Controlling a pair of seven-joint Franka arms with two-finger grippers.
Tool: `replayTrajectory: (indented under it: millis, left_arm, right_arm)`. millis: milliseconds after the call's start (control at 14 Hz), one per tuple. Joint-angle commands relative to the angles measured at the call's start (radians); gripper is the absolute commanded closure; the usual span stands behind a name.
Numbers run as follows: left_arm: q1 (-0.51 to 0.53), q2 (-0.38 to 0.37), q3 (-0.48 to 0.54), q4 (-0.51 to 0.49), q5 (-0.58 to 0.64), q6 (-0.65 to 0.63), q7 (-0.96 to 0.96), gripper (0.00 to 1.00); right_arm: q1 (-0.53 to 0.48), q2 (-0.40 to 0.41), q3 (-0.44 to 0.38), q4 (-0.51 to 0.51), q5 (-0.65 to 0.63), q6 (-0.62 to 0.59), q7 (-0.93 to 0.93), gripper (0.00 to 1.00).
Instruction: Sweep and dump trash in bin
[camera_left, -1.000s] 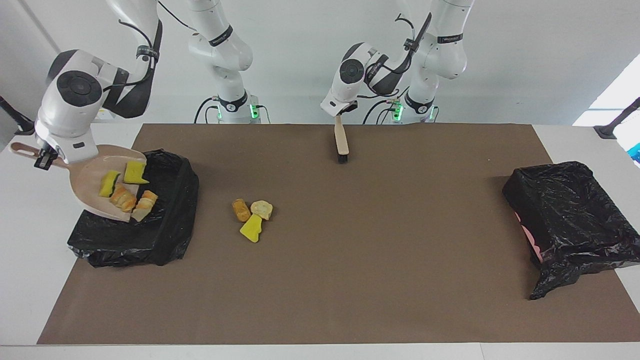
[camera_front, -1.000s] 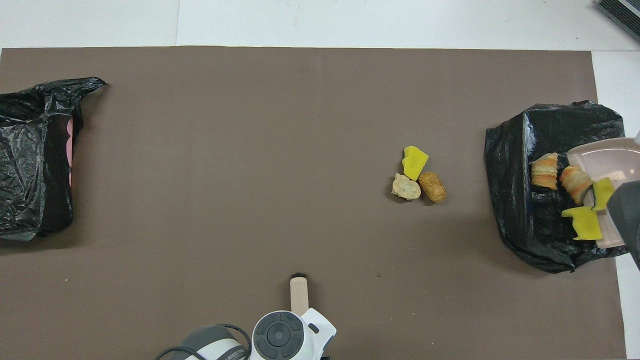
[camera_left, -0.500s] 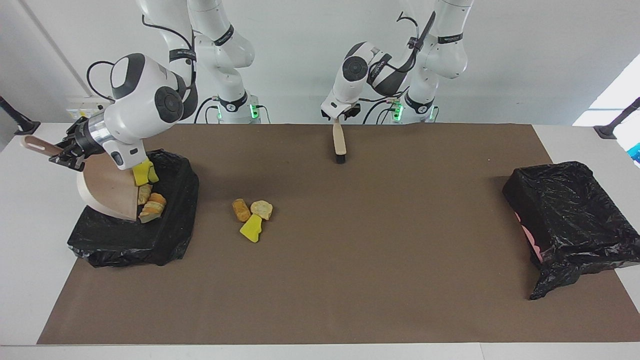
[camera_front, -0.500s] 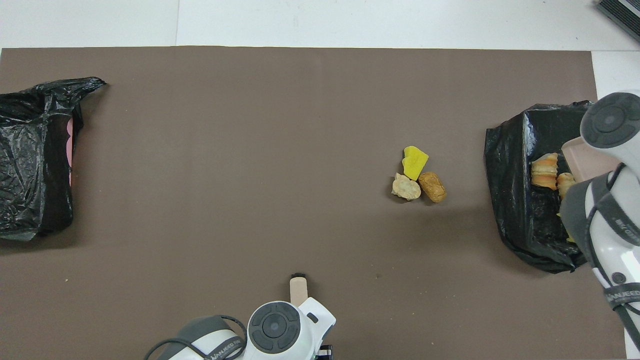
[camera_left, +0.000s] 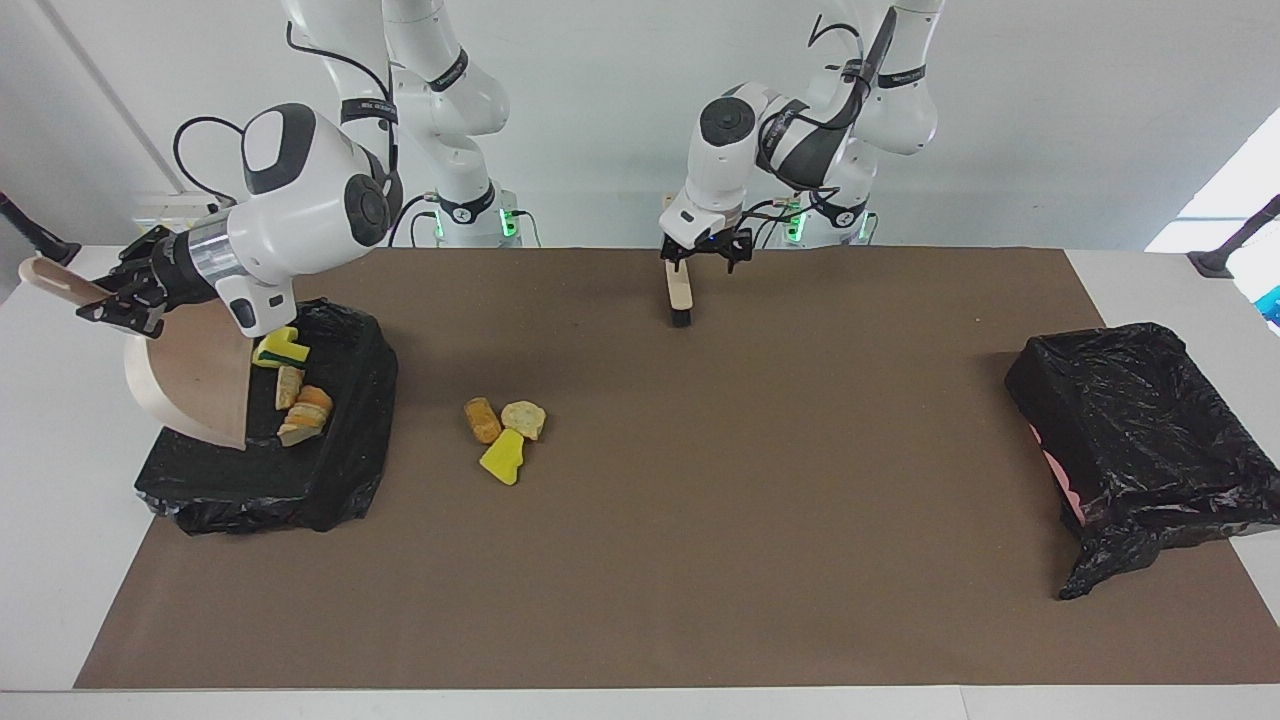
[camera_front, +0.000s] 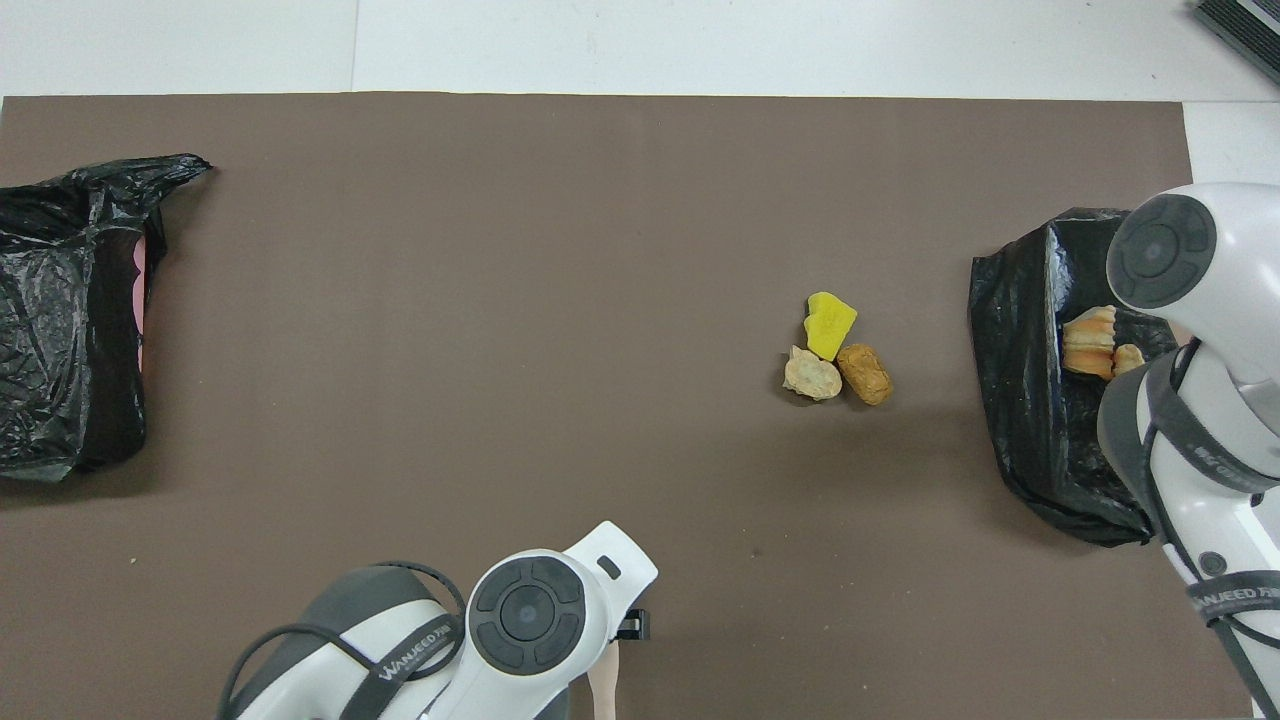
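My right gripper (camera_left: 105, 300) is shut on the handle of the beige dustpan (camera_left: 195, 385), which is tipped steeply over the black-lined bin (camera_left: 330, 470) at the right arm's end. Yellow and bread-like trash (camera_left: 298, 402) lies in that bin, partly showing from overhead (camera_front: 1090, 340) beside the arm. Three more trash chunks (camera_left: 503, 435) (camera_front: 835, 350) sit together on the brown mat. The wooden brush (camera_left: 681, 292) lies on the mat near the robots. Over its handle end, my left gripper (camera_left: 705, 258) stands open, holding nothing.
A second black-lined bin (camera_left: 1130, 420) (camera_front: 60, 330) sits at the left arm's end of the table. The brown mat (camera_left: 760, 520) covers most of the table. From overhead, the left arm's wrist (camera_front: 525, 610) covers most of the brush.
The left gripper opened and let go of the brush, which stays on the mat. The right arm tipped the dustpan steeper, and its chunks slid into the bin.
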Motion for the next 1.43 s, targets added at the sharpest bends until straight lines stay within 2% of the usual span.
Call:
replayTrajectory:
  millis: [0,143,286,500,643,786,929,1214,1357]
  left_arm:
    - [0.131,0.063,-0.012,0.116,0.033,-0.001,0.142,0.00]
    - [0.232,0.079,-0.012,0.215,0.047,-0.020,0.261,0.00]
    - [0.284,0.079,-0.012,0.307,0.054,-0.075,0.329,0.00]
    - [0.347,0.079,-0.010,0.432,0.111,-0.152,0.382,0.00]
    - [0.375,0.071,-0.009,0.518,0.111,-0.241,0.395,0.00]
    - [0.410,0.065,-0.004,0.607,0.097,-0.347,0.429,0.00]
    - [0.421,0.060,-0.001,0.656,0.091,-0.437,0.449,0.00]
    - [0.438,0.065,-0.001,0.702,0.054,-0.530,0.478,0.00]
    - [0.503,0.074,-0.001,0.728,-0.020,-0.566,0.484,0.00]
  right_arm:
    - [0.079,0.001,0.006,0.061,0.084,-0.134,0.114,1.00]
    - [0.152,0.001,0.006,0.105,0.209,-0.200,0.234,1.00]
    - [0.223,0.008,0.006,0.171,0.338,-0.253,0.410,1.00]
    - [0.269,0.024,0.006,0.204,0.506,-0.265,0.655,1.00]
    - [0.269,0.025,0.006,0.204,0.644,-0.245,0.771,1.00]
    - [0.269,0.028,0.006,0.205,0.776,-0.177,0.901,1.00]
    - [0.248,0.045,0.004,0.205,0.966,-0.091,1.121,1.00]
    - [0.271,0.128,0.006,0.216,1.144,0.008,1.487,1.00]
    - [0.326,0.185,0.006,0.244,1.216,0.035,1.660,1.00]
